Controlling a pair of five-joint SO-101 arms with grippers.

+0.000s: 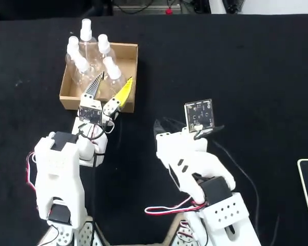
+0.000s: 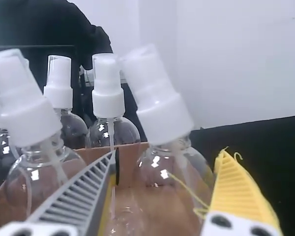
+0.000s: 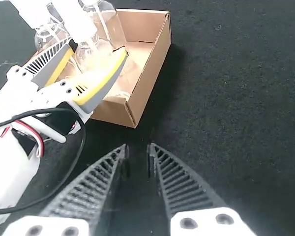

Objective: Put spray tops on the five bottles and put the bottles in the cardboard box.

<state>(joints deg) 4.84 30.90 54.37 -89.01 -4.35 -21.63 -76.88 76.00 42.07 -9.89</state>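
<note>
From above, five clear bottles (image 1: 87, 48) with white spray tops (image 1: 85, 25) crowd the cardboard box (image 1: 135, 66) at the counter's (image 1: 220, 61) far left. In the left wrist view, the left gripper (image 2: 168, 153) is spread wide around the nearest bottle, probably for release. In the right wrist view, the right gripper (image 3: 137, 147), narrow and empty, hangs right of the box, out of the way.

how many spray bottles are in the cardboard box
5 bottles, all in the cardboard box: one at the far side, two in the middle, two at the near side. None looks hidden.
</note>
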